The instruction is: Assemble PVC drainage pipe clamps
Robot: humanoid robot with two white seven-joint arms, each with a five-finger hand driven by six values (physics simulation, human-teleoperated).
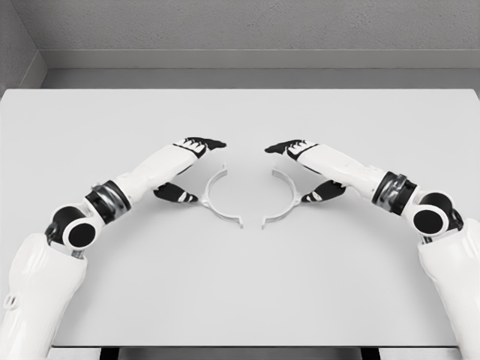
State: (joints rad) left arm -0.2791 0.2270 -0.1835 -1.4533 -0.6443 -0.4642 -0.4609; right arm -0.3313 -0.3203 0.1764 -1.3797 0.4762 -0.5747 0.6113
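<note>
- Desk (240, 300): the pale grey surface I work over; it fills most of my head view; its far edge runs beneath a grey wall and its near edge sits at the bottom of the view.
- Left clamp half (218, 204): a thin white half-ring with small end tabs; it lies flat around the middle of the desk, a little toward the far edge; its open side faces the right edge of the desk.
- Right clamp half (285, 202): the matching white half-ring just beside the first; its open side faces the left edge of the desk; the two arcs mirror each other, with gaps between their tips at both the far and the near ends, so I read them as apart, not joined.
- Left hand (189, 166): it comes in from the near left corner on a white arm; the dark fingers (206, 142) stretch out over the far tip of the left clamp half; the thumb (177, 194) lies beside its near outer curve; I see the fingers spread and released, closed around nothing; whether they touch the part I cannot tell.
- Right hand (309, 168): it comes in from the near right corner in a mirrored pose; fingers extended above the far tip of the right clamp half; thumb beside the outer curve; loose, grasping nothing.
</note>
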